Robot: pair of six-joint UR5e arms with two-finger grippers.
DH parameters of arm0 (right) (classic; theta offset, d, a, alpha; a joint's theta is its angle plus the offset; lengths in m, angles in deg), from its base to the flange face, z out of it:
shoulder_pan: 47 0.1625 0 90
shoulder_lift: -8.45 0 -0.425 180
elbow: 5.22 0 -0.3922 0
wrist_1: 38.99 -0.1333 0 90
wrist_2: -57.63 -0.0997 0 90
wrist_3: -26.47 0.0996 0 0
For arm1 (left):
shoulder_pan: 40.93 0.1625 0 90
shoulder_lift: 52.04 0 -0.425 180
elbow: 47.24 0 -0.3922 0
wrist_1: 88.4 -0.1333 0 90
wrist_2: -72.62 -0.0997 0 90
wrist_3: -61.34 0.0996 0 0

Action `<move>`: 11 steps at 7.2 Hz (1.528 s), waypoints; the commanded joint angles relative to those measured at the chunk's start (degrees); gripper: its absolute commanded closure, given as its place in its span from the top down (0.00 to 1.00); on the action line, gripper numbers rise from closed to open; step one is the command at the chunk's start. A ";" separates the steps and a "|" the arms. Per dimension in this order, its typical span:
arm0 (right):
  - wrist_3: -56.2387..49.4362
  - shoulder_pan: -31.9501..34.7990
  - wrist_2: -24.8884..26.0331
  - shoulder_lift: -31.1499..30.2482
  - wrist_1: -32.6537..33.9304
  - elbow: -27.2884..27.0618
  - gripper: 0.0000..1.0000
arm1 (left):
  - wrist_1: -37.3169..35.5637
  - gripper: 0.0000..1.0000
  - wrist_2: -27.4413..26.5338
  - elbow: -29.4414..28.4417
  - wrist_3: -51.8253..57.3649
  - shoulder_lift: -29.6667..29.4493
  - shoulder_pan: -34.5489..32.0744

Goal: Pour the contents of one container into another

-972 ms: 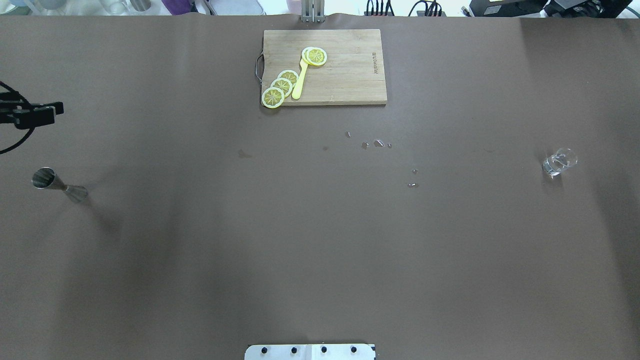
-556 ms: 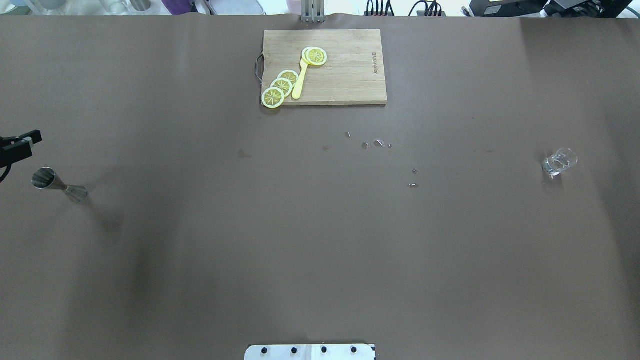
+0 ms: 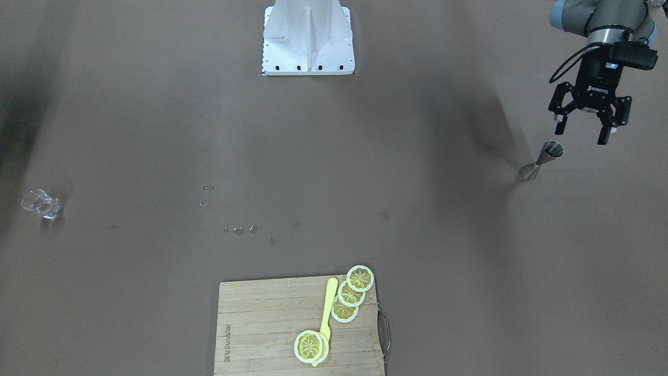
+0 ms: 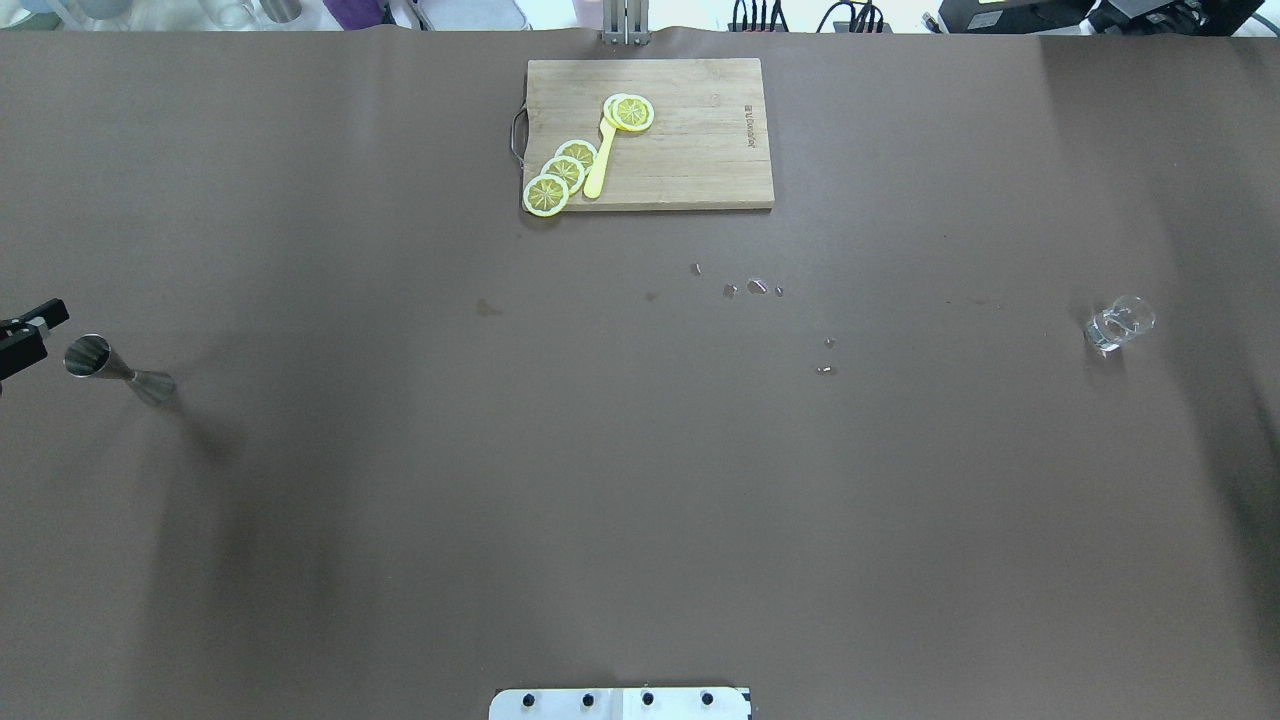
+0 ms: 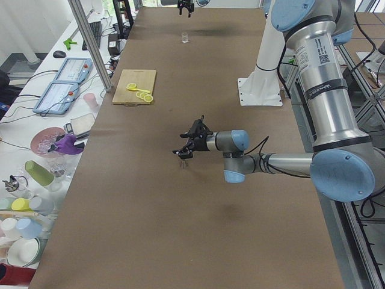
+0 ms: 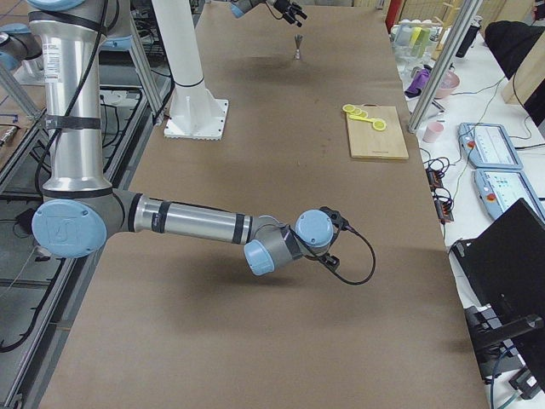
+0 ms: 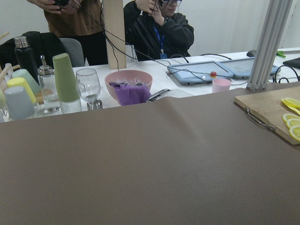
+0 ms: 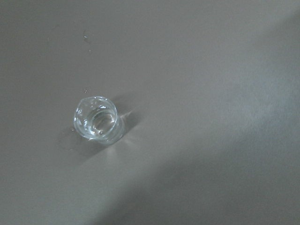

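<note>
The steel jigger (image 3: 543, 159) stands upright near the table's end on my left side, also seen in the overhead view as the jigger (image 4: 118, 370). My left gripper (image 3: 580, 134) hangs open just above and beside it, touching nothing; only its fingertips (image 4: 38, 314) enter the overhead view. The clear glass (image 4: 1118, 323) stands upright at the opposite end with clear liquid in it. The right wrist view looks down on the glass (image 8: 96, 120) from above. My right gripper (image 5: 185, 7) appears only in the side views, above the glass (image 5: 184, 38); it is open.
A wooden cutting board (image 4: 700, 150) with lemon slices (image 4: 562, 172) and a yellow utensil lies at the far middle. Water droplets (image 4: 757, 287) dot the brown table cover. The robot base (image 3: 308, 39) is at the near middle. People and tableware (image 7: 65, 84) stand beyond the far edge.
My left gripper has moved along the table's left edge toward the robot's side, ending right beside the jigger. The glass and jigger have not moved.
</note>
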 commanded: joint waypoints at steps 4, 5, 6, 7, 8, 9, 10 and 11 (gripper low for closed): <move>9.65 -3.50 -7.60 4.39 -12.98 6.72 0.89 | 9.73 0.97 -13.03 -16.14 0.00 -10.49 6.65; 12.92 -3.68 -8.17 4.40 -15.59 6.72 0.89 | 9.91 0.97 -13.03 -16.33 -0.09 -10.59 6.74; 16.00 -4.55 -7.13 4.40 -18.75 6.72 0.93 | 10.87 0.97 -13.12 -17.46 -0.18 -10.94 7.00; 19.77 -6.38 -5.55 4.40 -23.48 6.81 1.00 | 12.62 0.97 -13.12 -19.39 -0.09 -11.81 7.09; 24.33 -9.01 -3.62 4.40 -28.23 7.24 1.00 | 13.33 0.97 -13.12 -20.19 -0.09 -12.43 7.27; 26.64 -10.61 -2.04 4.40 -32.02 7.77 1.00 | 13.43 0.97 -13.12 -20.20 -0.09 -12.52 7.53; 26.84 -12.10 -0.37 4.40 -37.54 10.64 1.00 | 13.95 0.97 -13.64 -20.37 -0.09 -12.53 7.62; 26.75 -12.20 -0.35 4.40 -38.98 11.37 1.00 | 14.22 0.97 -14.08 -20.98 -0.09 -12.53 8.06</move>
